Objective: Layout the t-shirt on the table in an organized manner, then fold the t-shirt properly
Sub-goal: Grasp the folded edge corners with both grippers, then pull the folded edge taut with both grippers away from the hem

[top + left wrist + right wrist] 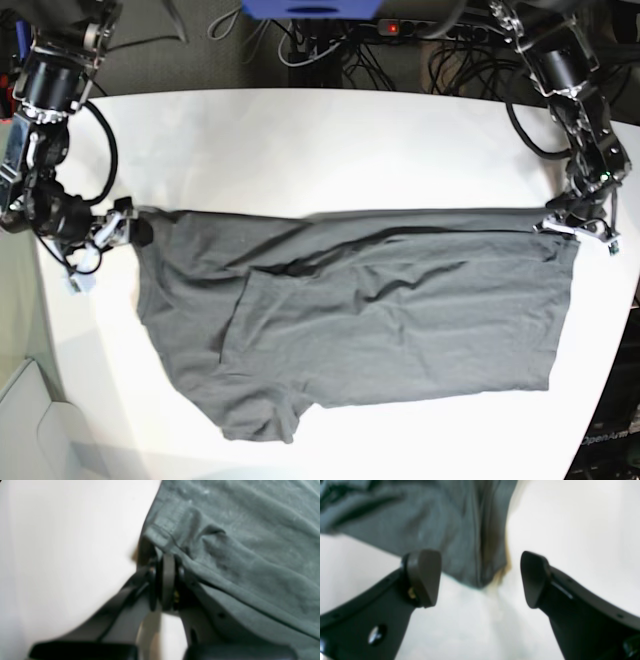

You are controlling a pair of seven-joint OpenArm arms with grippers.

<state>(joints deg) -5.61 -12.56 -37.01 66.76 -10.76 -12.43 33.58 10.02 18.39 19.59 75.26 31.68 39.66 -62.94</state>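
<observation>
Now the left tool [167, 562] is clamped on the t-shirt's [380, 320] hem corner, the shirt spread wrinkled across the white surface [300, 150] — the right tool [480, 578] gapes wide at the opposite corner. Close squarely on that corner, then pull both taut evenly.

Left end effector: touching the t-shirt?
Touching. The left wrist view shows the left end effector shut on the hemmed edge of the t-shirt.
</observation>
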